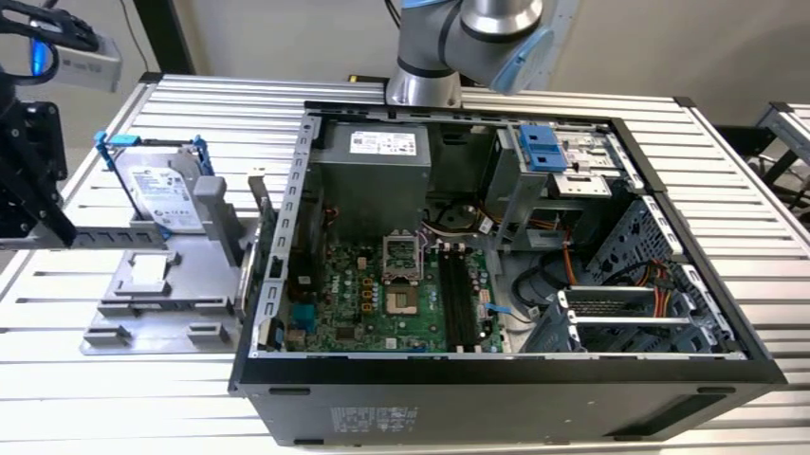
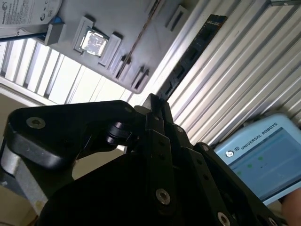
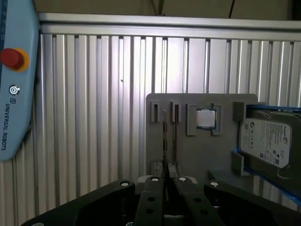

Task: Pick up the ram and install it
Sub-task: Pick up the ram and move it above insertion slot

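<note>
Your claw [image 2: 154, 100] is clamped on the ram [image 2: 190, 54] near its middle. The second wrist view shows the dark board with its row of black chips running out from the fingertips, and its long axis lies level, across the claw's own, toward one o'clock off the tips. It hangs in the air touching nothing, with the ribbed table [image 1: 722, 180] and the grey holder [image 1: 190, 284] beyond it.

In the exterior view that holder sits at nine o'clock from the open computer case [image 1: 506, 389]. I judge, then, that the black memory slots [image 1: 458, 301] lie toward three o'clock from where you hold the stick — across the case's wall. Those slots run twelve-to-six on the green board, and the ram is not yet in one.

Room there looks tight: the processor socket [image 1: 402, 261] is just beside the slots at nine o'clock, with loose cables and the drive cage [image 1: 627, 318] near at three.
</note>
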You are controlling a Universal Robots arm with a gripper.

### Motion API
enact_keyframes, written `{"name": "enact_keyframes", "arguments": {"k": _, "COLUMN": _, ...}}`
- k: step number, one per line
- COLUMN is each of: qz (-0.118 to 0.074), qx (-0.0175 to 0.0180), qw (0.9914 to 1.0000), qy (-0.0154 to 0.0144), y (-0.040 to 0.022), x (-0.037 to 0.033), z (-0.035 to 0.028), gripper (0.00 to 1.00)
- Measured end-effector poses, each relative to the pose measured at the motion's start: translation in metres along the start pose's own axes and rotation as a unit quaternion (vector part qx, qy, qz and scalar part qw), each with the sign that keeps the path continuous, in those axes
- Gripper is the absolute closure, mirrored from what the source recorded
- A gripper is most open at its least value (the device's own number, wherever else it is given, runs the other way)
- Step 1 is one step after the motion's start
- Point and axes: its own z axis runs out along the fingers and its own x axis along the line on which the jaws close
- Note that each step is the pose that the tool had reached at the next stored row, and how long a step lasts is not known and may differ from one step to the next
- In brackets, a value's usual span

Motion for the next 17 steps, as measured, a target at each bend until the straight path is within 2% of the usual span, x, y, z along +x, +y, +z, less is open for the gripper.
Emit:
{"name": "enact_keyframes", "arguments": {"k": 10, "qz": 0.0, "qx": 0.0, "qw": 1.0, "qy": 0.0, "y": 0.0004, "x": -0.0007, "z": -0.0265, "gripper": 1.0}}
{"name": "enact_keyframes", "arguments": {"k": 17, "qz": 0.0, "qx": 0.0, "qw": 1.0, "qy": 0.0, "y": 0.0004, "x": -0.0007, "z": -0.0276, "gripper": 1.0}}
